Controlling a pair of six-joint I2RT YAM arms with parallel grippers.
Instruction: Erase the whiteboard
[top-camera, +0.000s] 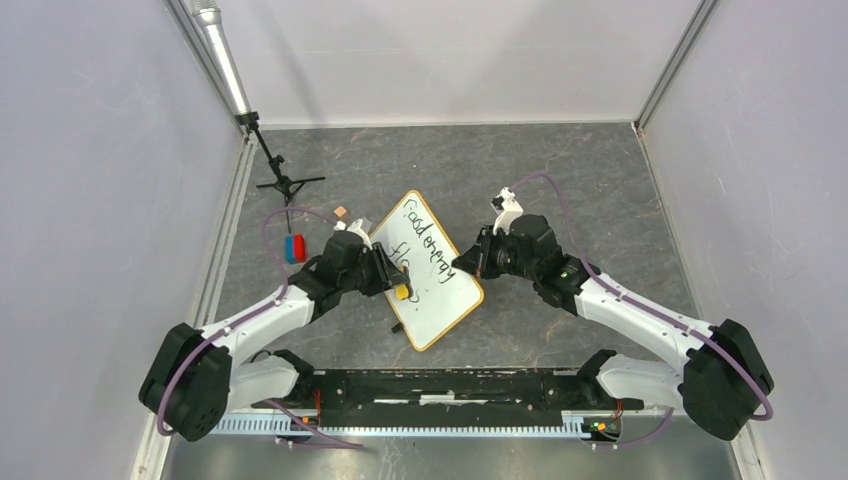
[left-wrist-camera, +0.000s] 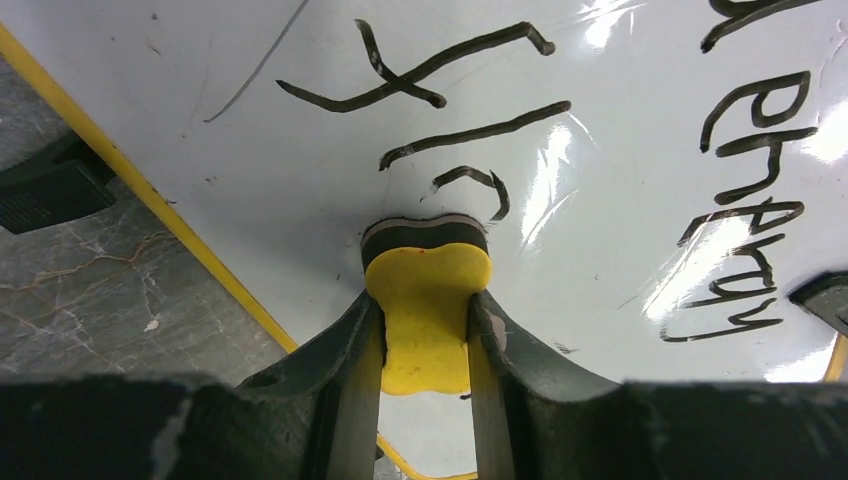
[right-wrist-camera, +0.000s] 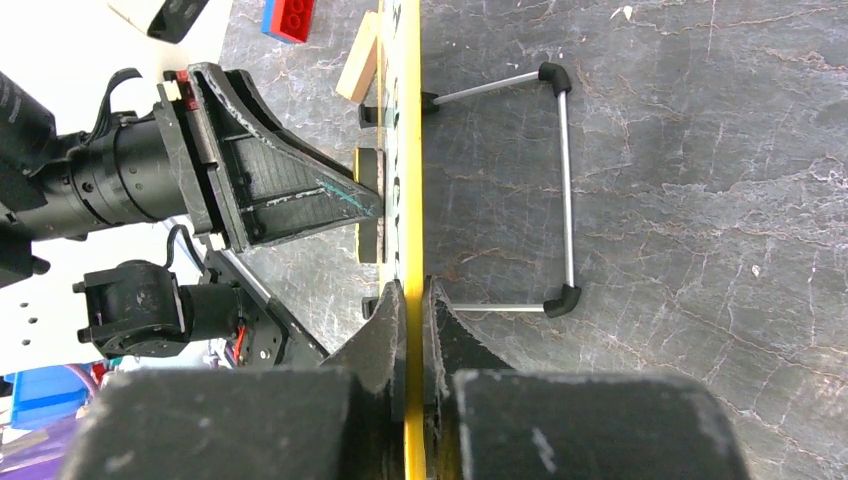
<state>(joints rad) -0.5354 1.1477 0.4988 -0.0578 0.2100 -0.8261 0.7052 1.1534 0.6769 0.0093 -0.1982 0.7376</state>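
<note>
Left wrist view: left gripper (left-wrist-camera: 425, 320) is clamped on a yellow eraser (left-wrist-camera: 428, 265) pressed against the whiteboard (left-wrist-camera: 250, 190), just beside the writing (left-wrist-camera: 470, 130). Right gripper (right-wrist-camera: 413, 300) pinches the whiteboard's edge, propping it between both arms. The short word looks partly wiped, so wiping seems already begun.

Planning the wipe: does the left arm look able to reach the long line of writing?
Probably yes. The left gripper holds the eraser on the whiteboard by the short words; only bare board separates it from the long line; the right gripper clamps the edge.
</note>
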